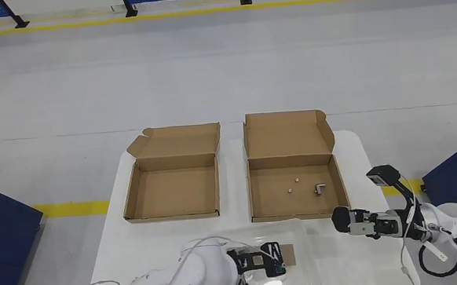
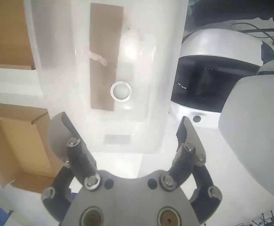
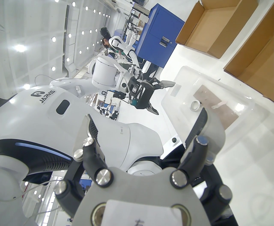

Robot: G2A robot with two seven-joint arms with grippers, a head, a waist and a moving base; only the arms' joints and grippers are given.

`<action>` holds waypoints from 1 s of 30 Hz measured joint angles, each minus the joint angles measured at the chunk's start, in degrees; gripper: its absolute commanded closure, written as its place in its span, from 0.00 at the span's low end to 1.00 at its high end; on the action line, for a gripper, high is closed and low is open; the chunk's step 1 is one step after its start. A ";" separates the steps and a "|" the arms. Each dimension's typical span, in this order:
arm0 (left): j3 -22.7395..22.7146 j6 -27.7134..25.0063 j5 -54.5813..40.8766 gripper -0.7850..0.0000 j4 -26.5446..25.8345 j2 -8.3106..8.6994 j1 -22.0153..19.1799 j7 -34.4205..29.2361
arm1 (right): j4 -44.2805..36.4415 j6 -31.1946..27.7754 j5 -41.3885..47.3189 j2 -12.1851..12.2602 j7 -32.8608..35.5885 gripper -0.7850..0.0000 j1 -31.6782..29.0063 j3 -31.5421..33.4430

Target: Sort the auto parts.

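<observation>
A white ring [image 2: 121, 91] lies in a clear plastic bin [image 2: 64, 64] at the table's front, beside a brown strip [image 2: 106, 53] under the bin. My left gripper [image 2: 124, 130] hovers open over the bin's near end, a short way from the ring; in the top view the left gripper [image 1: 271, 259] is over the bin [image 1: 313, 243]. My right gripper [image 3: 147, 123] is open and holds nothing, off the bin's right side [image 1: 341, 218]. From there I see the ring [image 3: 195, 105] and the left gripper [image 3: 158, 98].
Two open cardboard boxes stand behind the bin. The left box [image 1: 171, 189] holds nothing. The right box [image 1: 295, 205] holds a small metal bracket [image 1: 319, 189] and two tiny parts [image 1: 294, 180]. White table [image 1: 235, 189] shows between them.
</observation>
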 measured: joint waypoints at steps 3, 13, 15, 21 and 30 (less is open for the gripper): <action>1.79 -0.44 1.08 0.00 2.47 -0.73 -0.71 1.56 | 0.00 0.00 0.00 0.00 0.00 0.00 0.00 0.00; 6.10 1.96 1.67 0.00 10.18 -4.09 -5.28 1.87 | 0.00 0.00 0.00 0.00 0.00 0.00 0.00 0.00; 6.16 1.99 1.72 0.00 10.18 -4.12 -5.32 1.78 | 0.00 0.00 0.00 0.00 0.00 0.00 0.00 0.00; 6.75 1.87 2.71 0.00 10.86 -4.21 -4.81 2.52 | 0.00 0.00 0.00 0.00 0.00 0.00 0.00 0.00; 9.48 3.37 2.49 0.00 17.02 -7.23 -8.19 0.39 | 0.00 0.00 0.00 0.00 0.00 0.00 0.00 0.00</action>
